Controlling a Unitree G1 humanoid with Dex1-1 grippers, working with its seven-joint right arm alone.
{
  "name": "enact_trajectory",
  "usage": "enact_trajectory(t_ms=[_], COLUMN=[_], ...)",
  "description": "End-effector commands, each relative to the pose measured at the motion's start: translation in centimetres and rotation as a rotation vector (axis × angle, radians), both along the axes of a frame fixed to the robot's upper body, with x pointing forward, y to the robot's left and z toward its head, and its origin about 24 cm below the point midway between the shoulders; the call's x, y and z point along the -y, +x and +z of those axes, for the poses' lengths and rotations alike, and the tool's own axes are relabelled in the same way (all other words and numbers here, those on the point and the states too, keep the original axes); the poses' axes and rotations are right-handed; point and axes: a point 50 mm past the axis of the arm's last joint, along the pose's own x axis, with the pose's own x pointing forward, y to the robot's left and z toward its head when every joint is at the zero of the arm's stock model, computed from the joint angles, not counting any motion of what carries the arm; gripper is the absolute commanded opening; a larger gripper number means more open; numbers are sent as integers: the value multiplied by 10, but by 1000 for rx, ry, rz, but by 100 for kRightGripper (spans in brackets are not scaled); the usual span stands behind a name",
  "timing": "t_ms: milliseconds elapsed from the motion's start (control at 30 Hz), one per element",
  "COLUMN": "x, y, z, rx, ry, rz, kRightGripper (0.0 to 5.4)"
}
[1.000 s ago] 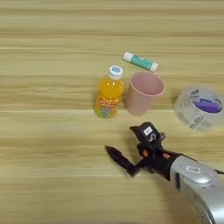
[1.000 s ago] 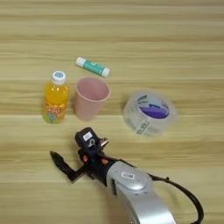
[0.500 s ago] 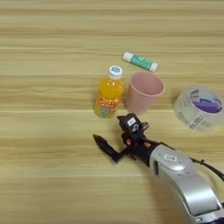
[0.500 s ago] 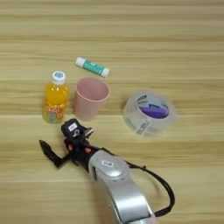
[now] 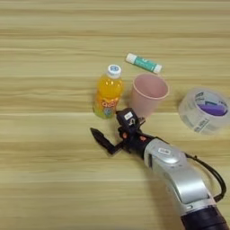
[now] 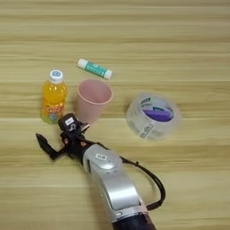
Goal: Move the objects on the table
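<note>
- The gripper (image 5: 110, 129) is held open and empty, low over the counter (image 5: 45, 179), just in front of the bottle (image 5: 108, 92).
- The bottle stands upright, just left of the cup (image 5: 148, 93); the tape (image 5: 205, 110) lies well to the right.
- The bottle is judged the target: its body should be straddled below the cap.
- The cup alongside should not be nudged as the fingers are closed.

The silver right forearm (image 5: 179, 177) reaches in from the bottom edge, its tool (image 5: 110, 128) spread wide, empty.
</note>
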Motion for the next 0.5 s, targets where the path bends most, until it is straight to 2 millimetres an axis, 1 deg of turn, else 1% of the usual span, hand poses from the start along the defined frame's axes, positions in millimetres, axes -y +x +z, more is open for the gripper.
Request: enact_trajectory(t_ms=[33, 167, 267, 400, 500], x=[10, 12, 11, 8, 5], y=[3, 9, 12, 14, 13], z=[-5, -7, -10, -25, -32], rx=[-14, -13, -21, -65, -84], ry=[-57, -55, -47, -56, -72], rz=[-54, -94, -112, -117, -105], kRightGripper=[537, 537, 537, 537, 537])
